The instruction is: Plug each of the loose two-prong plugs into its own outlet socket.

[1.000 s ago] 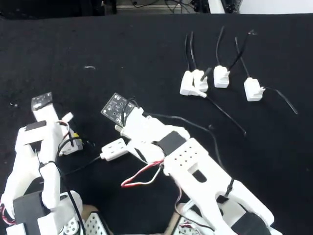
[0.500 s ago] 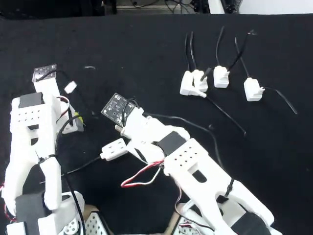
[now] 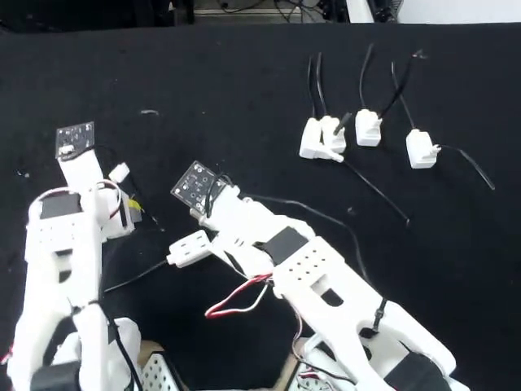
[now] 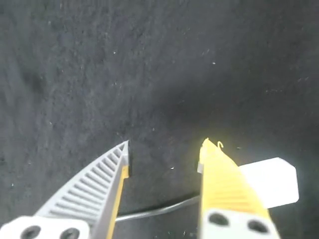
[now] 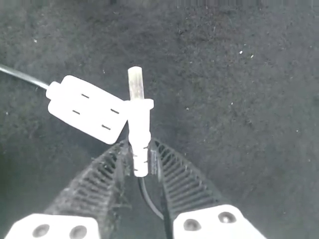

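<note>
Your right claw (image 5: 138, 149) is clamped on a plug (image 5: 139, 124). The plug's body sits just beside the socket (image 5: 87, 108), left of centre in the high view. Your left claw (image 4: 165, 149) stands wide over the desk (image 3: 244, 81), gripping nothing. Loose plugs (image 3: 368, 128) lie at upper right.

The black tablecloth (image 3: 203, 81) is lit evenly from above and is left dark and matte. The white plug (image 5: 138, 119) clamped in the right gripper (image 5: 139, 144) and the outlet socket (image 5: 87, 109) touching it are rendered very bright. A soft shadow is cast on the cloth beneath the left gripper (image 4: 165, 144).
</note>
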You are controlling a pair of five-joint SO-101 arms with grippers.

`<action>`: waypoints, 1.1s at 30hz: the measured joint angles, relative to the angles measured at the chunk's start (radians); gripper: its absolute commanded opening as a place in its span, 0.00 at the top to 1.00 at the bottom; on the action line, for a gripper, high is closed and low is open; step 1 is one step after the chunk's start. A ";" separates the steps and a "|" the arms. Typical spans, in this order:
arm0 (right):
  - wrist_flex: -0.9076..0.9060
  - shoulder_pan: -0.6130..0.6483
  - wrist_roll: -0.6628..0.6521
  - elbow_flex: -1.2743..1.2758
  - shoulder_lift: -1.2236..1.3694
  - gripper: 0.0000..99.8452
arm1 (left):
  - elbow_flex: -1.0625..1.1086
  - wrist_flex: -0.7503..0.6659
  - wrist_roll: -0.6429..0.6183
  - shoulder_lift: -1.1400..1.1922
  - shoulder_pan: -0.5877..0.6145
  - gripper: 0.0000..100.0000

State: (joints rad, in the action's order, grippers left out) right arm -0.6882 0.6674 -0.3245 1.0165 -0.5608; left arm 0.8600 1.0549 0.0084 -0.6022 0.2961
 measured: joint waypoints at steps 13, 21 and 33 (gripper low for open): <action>0.094 0.006 0.000 0.046 0.000 0.99 | 0.193 -0.040 0.000 -0.356 -0.201 0.77; 0.112 0.080 -0.002 0.054 0.000 0.99 | 0.253 -0.043 0.000 -0.554 -0.255 0.77; 0.112 0.087 -0.002 0.054 0.000 0.99 | 0.364 -0.063 0.000 -0.736 -0.256 0.77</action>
State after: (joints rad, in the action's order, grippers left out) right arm -0.5762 0.7549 -0.3261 1.0702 -0.5608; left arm 1.2236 0.9920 0.0084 -1.3387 0.0399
